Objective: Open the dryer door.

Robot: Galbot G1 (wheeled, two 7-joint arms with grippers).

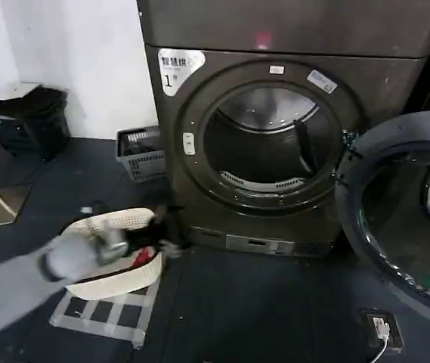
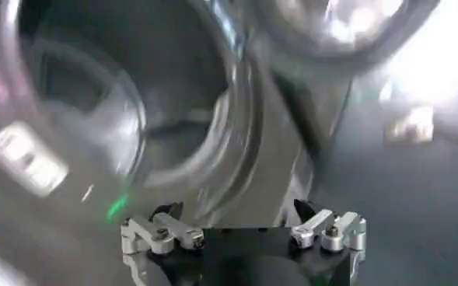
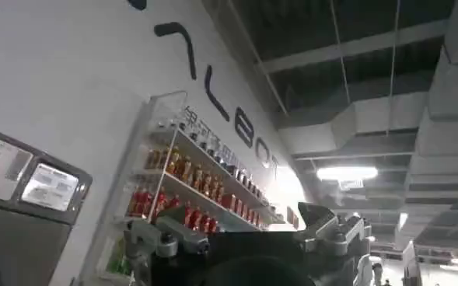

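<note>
The dryer (image 1: 199, 181), dark grey-brown with a white "1" label (image 1: 177, 69), stands with its steel drum (image 1: 267, 144) exposed. The dryer door (image 1: 403, 219) hangs swung out to the right, its dark inner side facing me. My left arm (image 1: 71, 257) reaches in blurred from the lower left, low in front of the machine. In the left wrist view the left gripper (image 2: 244, 221) is open and holds nothing, facing the blurred round opening (image 2: 135, 116). The right gripper (image 3: 240, 225) is open and empty, pointing up toward the ceiling.
A white laundry basket (image 1: 94, 287) with clothes sits on the floor left of the dryer, on a grid mat (image 1: 105, 314). A grey crate (image 1: 143, 155) and a black bin (image 1: 33, 121) stand by the wall. A small device with a cable (image 1: 381, 329) lies under the door.
</note>
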